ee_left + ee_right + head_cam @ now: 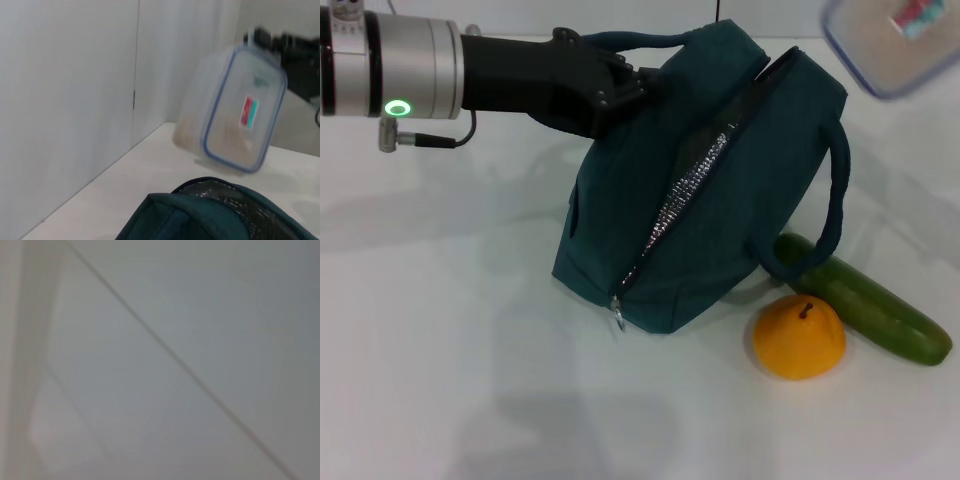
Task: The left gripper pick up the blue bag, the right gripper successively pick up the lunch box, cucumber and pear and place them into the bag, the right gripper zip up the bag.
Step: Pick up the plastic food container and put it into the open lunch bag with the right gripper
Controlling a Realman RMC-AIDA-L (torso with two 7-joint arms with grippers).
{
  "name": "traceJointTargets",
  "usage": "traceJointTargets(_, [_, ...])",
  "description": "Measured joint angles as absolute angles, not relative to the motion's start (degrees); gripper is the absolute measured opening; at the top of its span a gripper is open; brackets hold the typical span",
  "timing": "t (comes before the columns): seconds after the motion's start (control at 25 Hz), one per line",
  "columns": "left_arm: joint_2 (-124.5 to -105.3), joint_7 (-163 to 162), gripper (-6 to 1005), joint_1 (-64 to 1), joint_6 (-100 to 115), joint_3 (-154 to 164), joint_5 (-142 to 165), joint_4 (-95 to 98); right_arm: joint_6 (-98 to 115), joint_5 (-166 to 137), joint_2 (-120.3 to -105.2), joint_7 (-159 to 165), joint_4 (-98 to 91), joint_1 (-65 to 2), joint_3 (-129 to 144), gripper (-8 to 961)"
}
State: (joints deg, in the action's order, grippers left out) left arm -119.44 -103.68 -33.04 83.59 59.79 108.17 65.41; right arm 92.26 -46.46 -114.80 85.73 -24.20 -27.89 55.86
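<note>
Gripping the fabric of the blue bag (720, 190), the left end effector (620, 85) is closed on that cloth and props the bag tilted on the counter (440, 350), its zipper parted to show the silver lining. The right end effector (290, 47) shows only as a dark shape at the top edge of the lunch box (240, 110), which it carries in the air above and beyond the bag; how its fingers sit I cannot tell. To do this step well, the box likely has to turn its narrow side to the slit and descend along the zipper line, while the left keeps the mouth taut. The cucumber (865, 300) and pear (798, 337) wait beside the bag.
</note>
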Motion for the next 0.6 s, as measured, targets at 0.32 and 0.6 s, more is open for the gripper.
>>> traceJointTargets(0.32, [-119.51, -103.70, 44, -33.14, 83.59, 60.80, 108.28, 65.35, 90.64, -47.17, -114.74, 90.53, -25.76, -36.87, 59.68, 106])
traceJointTargets(0.6, [-119.53, -103.70, 44, -33.31, 83.32, 60.48, 108.08, 65.34, 86.76, -47.19, -115.33, 89.06, -25.70, -37.08, 66.60, 125])
